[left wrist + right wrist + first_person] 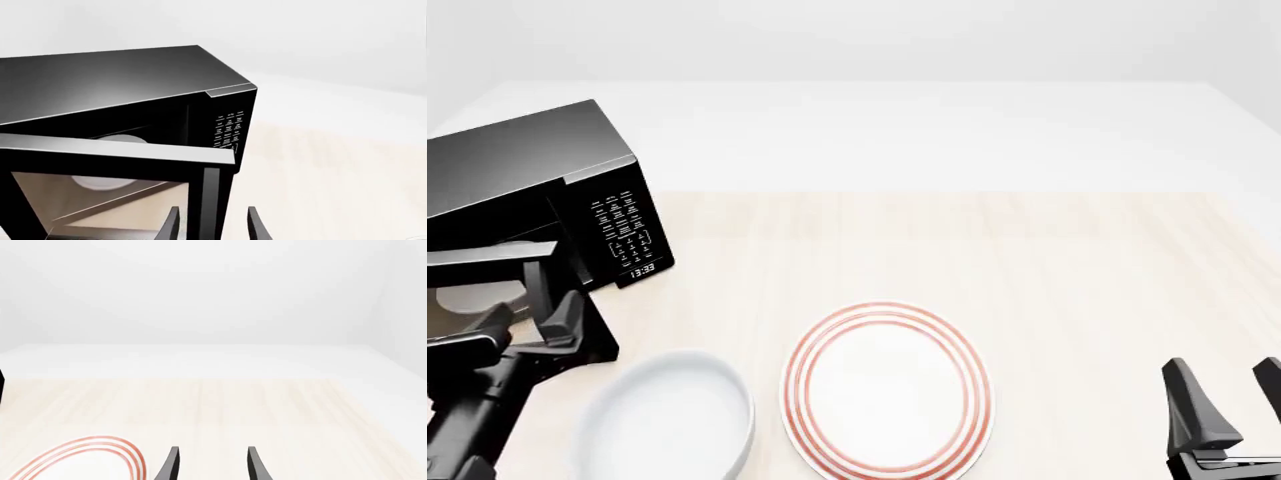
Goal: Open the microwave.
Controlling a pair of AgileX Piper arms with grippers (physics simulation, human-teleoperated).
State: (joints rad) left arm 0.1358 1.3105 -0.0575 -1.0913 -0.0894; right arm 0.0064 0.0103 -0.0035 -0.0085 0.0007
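Note:
The glossy black microwave [133, 75] stands at the table's left [521, 170], with its white-marked keypad [625, 225] and small clock [642, 269] facing me. Its door [100, 150] is swung partly open, and a white turntable [107, 182] shows through the glass. My left gripper [212, 227] is open, with the door's vertical bar handle [211, 200] between its fingers; in the front view it [527, 320] is at the door's free edge. My right gripper [1234, 400] is open and empty at the near right, far from the microwave.
A white plate with red rings [888, 310] lies at the front middle, and its rim shows in the right wrist view [100, 450]. A white bowl [741, 400] sits to the plate's left, close to my left arm.

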